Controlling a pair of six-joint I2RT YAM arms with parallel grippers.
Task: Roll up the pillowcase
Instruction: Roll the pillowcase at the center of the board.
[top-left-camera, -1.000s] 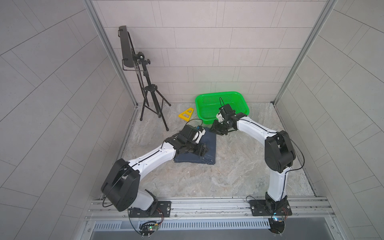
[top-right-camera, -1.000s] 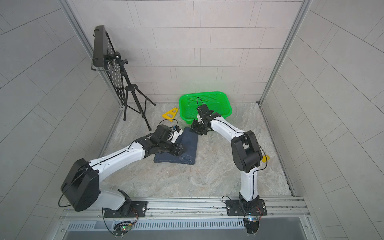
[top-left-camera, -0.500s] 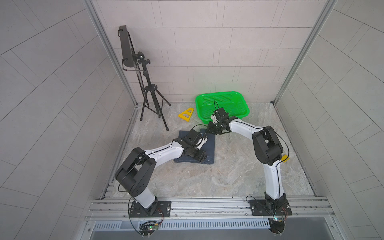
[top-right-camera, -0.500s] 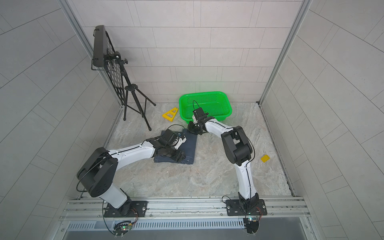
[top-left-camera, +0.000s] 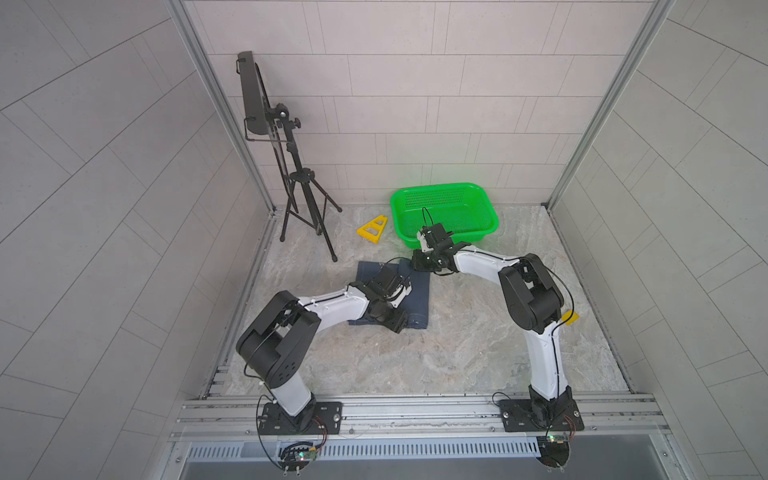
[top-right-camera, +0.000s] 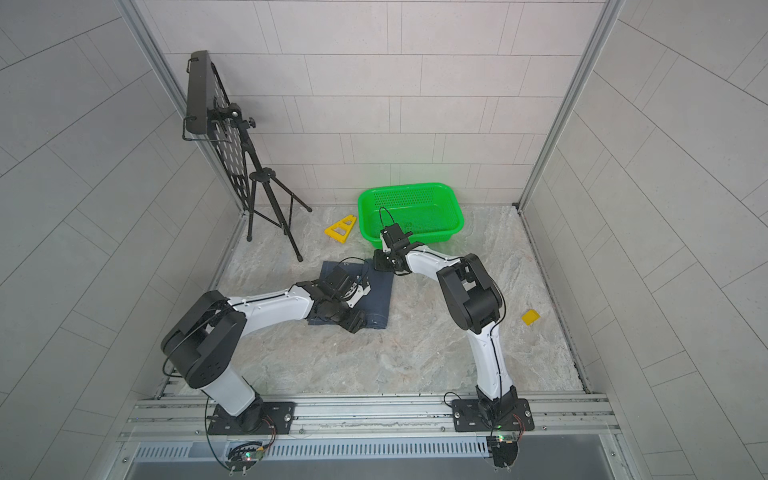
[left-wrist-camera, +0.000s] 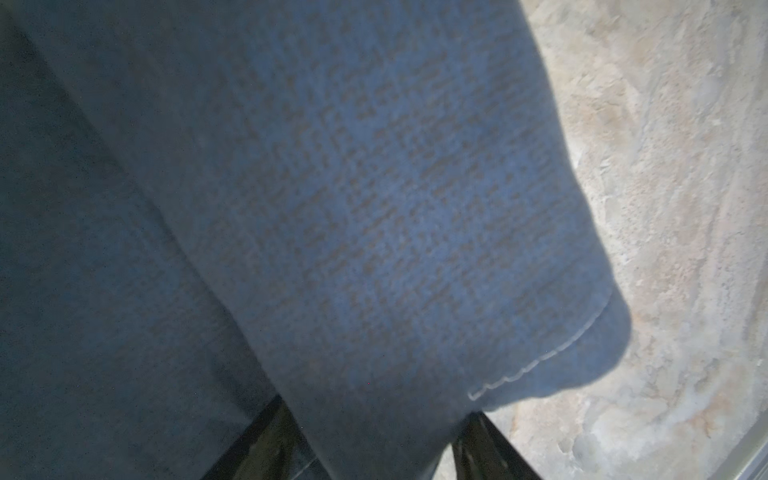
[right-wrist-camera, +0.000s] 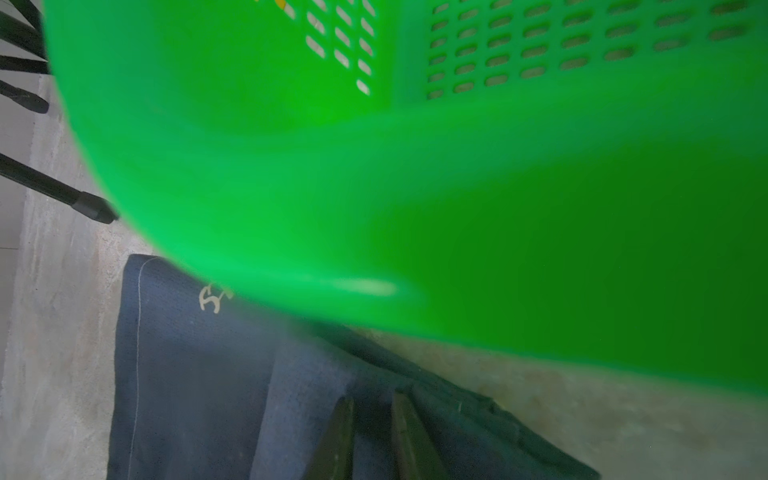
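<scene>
Top views, read left to right. Near the far left corner of the table (top-left-camera: 415, 365) stands a black tripod (top-left-camera: 302, 176) with a dark panel on top. The left pincer (top-left-camera: 395, 322) reaches down to the near edge of the pillowcase (top-left-camera: 417, 297). This dark blue cloth lies as a flat rectangle at mid-table, toward the far edge, and no roll can be made out yet. A yellow triangle (top-left-camera: 372, 228) lies apart, beyond the cloth's far left corner. The right pincer (top-left-camera: 417, 264) sits on the cloth's far right corner, just beside the near left corner of the green basket (top-left-camera: 465, 237). A small yellow chip (top-left-camera: 569, 318) lies near the right edge of the table, well apart from the rest.

Left wrist view: a thick fold of cloth with a white stitched seam fills the gap between the two dark fingers (left-wrist-camera: 266, 449). They stand wide apart on either side of it, which reads as a grip on the fold.

Right wrist view: the fingers (right-wrist-camera: 336, 440) are drawn close together on a raised ridge of cloth, apparently pinching it. The basket wall looms right over them.

Hazards, as judged:
- With one hold on the near edge, the roll may start on one side only and run crooked.
- The bulky fold may slip out of the wide jaws.
- The right arm is so close to the basket that it may shove it when it lifts or swings.
</scene>
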